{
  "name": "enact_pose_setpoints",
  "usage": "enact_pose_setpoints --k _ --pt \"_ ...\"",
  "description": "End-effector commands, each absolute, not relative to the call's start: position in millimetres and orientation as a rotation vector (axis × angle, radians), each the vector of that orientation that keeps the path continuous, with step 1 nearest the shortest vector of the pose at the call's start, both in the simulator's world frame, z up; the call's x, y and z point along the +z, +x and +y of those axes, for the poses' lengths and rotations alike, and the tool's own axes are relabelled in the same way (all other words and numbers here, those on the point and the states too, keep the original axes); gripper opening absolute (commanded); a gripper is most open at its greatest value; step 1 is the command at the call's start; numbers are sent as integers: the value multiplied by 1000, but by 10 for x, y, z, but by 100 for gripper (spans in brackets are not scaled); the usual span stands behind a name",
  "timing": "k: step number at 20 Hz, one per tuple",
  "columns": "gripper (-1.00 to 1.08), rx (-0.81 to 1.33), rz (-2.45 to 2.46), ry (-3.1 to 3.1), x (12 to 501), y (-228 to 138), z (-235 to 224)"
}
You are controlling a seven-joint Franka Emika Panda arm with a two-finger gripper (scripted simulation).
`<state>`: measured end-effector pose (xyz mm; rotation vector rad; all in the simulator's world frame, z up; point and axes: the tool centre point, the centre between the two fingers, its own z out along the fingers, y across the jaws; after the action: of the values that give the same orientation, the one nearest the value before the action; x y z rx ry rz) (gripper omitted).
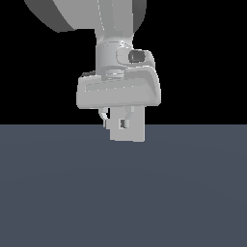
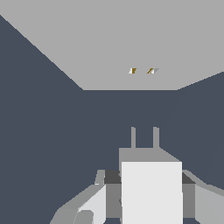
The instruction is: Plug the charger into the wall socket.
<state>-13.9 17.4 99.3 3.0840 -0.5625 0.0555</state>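
Gripping one charger (image 2: 151,192) with two prongs (image 2: 133,138), the tool (image 2: 148,188) faces one wall socket (image 2: 109,43) bearing two slots (image 2: 133,71).

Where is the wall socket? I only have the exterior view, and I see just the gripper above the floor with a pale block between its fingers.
Observer: It shows in the wrist view only. The wall socket is a flat grey plate ahead of the charger, with two small slots in its face.
Operator: Does the charger have prongs, and do they reach the plate?
Observer: Two prongs stick out of the charger towards the plate. A strip of dark floor shows between their tips and the plate, so it is not yet plugged in.
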Motion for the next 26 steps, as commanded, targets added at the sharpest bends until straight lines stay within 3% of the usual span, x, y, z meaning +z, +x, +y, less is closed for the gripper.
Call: enact_pose_setpoints --k 1,10,26 --pt "-100 55 -566 3083 1003 -123 178" --pt "-100 55 -565 3083 1001 -81 161" --pt "-100 55 -565 3083 1000 336 2"
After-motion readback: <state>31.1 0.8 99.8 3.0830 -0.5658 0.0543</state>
